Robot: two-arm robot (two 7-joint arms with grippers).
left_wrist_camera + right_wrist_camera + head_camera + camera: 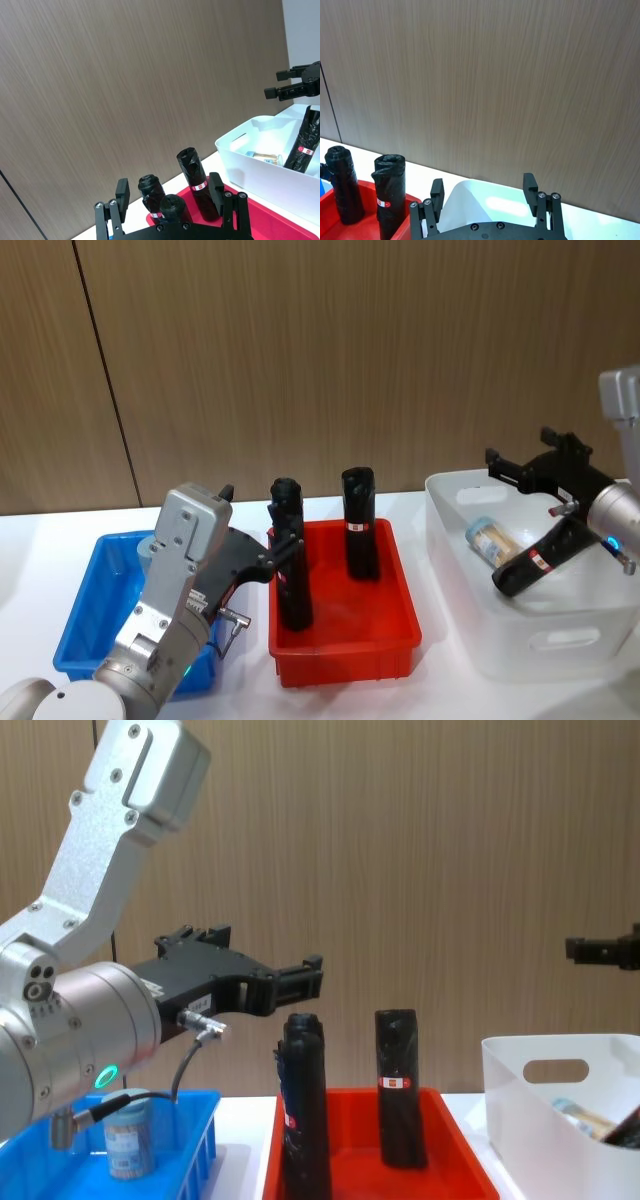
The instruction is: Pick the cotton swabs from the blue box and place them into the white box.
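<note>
One jar of cotton swabs (130,1138) stands in the blue box (85,610) at the left, partly behind my left arm. Another cotton swab jar (489,538) lies on its side in the white box (560,640) at the right. My left gripper (283,542) hovers open and empty above the gap between the blue box and the red bin, fingers (122,192) spread. My right gripper (508,469) hangs open and empty over the white box's far rim, above the jar. The right wrist view has its fingertips (530,181) apart over the box's white rim (465,192).
A red bin (345,645) sits between the two boxes, holding three upright black cylinders (359,522) with red-white labels. Another black cylinder (535,558) leans inside the white box beside the jar. A wooden wall stands close behind the white table.
</note>
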